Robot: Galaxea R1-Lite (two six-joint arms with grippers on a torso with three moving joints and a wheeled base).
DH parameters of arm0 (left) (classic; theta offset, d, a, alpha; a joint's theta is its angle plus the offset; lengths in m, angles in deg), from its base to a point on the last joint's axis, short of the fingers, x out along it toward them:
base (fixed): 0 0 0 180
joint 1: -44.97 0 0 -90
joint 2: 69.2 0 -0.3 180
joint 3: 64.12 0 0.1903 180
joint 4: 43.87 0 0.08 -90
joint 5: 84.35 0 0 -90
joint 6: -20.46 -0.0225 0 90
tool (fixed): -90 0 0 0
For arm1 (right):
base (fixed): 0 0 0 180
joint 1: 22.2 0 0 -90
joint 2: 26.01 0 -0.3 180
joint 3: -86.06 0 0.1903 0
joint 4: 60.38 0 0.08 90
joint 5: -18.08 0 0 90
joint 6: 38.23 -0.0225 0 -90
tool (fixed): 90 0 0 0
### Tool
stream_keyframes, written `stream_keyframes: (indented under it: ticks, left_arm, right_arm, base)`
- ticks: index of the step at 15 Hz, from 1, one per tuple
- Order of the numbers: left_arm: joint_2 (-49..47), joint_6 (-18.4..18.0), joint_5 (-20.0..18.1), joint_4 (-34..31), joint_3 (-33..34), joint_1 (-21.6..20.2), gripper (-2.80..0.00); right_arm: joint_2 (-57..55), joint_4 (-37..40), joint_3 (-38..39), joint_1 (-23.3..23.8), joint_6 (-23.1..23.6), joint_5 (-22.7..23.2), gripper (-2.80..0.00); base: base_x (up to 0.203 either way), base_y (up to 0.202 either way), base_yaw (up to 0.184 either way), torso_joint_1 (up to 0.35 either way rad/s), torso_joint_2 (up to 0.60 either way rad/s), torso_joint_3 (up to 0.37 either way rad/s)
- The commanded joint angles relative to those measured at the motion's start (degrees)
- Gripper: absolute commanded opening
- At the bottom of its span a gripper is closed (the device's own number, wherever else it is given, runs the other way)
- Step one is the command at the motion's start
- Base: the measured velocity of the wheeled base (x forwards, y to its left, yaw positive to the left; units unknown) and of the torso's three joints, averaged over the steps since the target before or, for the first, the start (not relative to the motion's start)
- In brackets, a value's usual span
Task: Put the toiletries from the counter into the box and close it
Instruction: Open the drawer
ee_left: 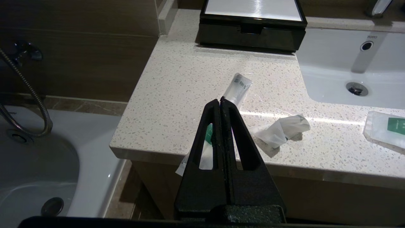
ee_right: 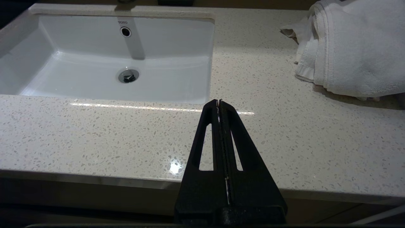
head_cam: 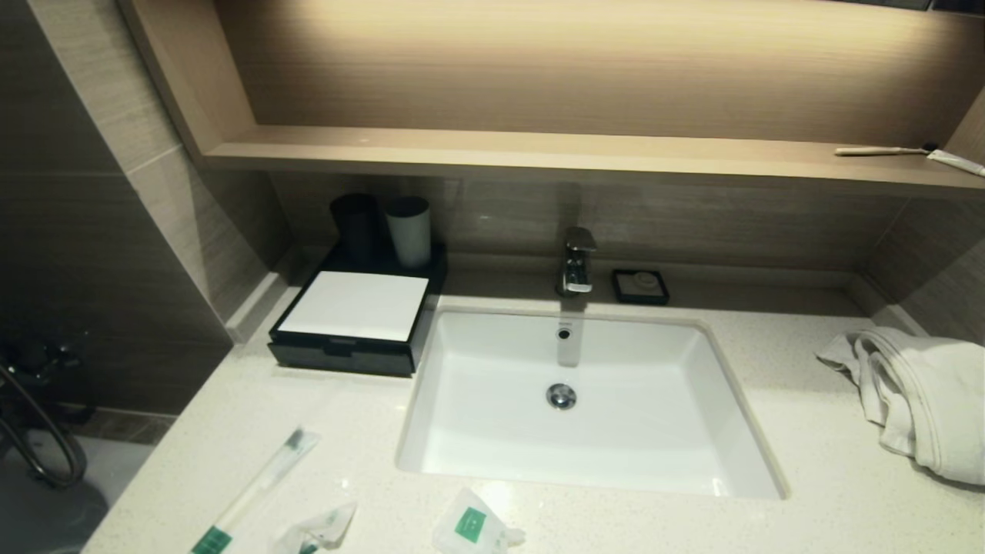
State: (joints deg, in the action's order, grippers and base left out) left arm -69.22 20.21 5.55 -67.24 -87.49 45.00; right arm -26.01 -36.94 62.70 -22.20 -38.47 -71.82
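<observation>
Three wrapped toiletries lie on the counter [head_cam: 231, 415] near its front edge: a long toothbrush packet [head_cam: 258, 488] [ee_left: 236, 88] overhanging the edge, a crumpled sachet [head_cam: 315, 531] [ee_left: 281, 133] and a flat sachet with a green label [head_cam: 471, 525] [ee_left: 384, 128]. The black box [head_cam: 346, 327] [ee_left: 251, 30] with a white top sits at the back left, its drawer closed. My left gripper [ee_left: 220, 100] is shut and empty, held off the counter's front edge over the toothbrush packet. My right gripper [ee_right: 219, 102] is shut and empty, before the counter right of the basin. Neither gripper shows in the head view.
A white basin [head_cam: 585, 400] with a tap [head_cam: 577, 261] fills the counter's middle. Two cups [head_cam: 385, 227] stand on the back part of the box. A small soap dish [head_cam: 639, 285] sits by the tap. A white towel [head_cam: 919, 392] [ee_right: 351, 47] lies at the right. A bathtub [ee_left: 41, 164] lies beyond the counter's left edge.
</observation>
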Motion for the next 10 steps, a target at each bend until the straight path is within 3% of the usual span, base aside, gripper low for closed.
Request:
stream_keyframes:
  ticks: [1,10]
  left_arm:
    - [0.02,-0.11,-0.02,0.0,0.0,-0.02,-2.8]
    - [0.02,0.16,0.1,0.09,0.0,0.05,-2.8]
  right_arm:
    - [0.0,0.01,0.0,0.0,-0.02,-0.01,-2.8]
    - [0.0,0.01,0.0,0.0,-0.02,-0.01,-2.8]
  base:
    - [0.0,0.0,0.0,0.0,0.0,0.0]
    - [0.0,0.0,0.0,0.0,0.0,0.0]
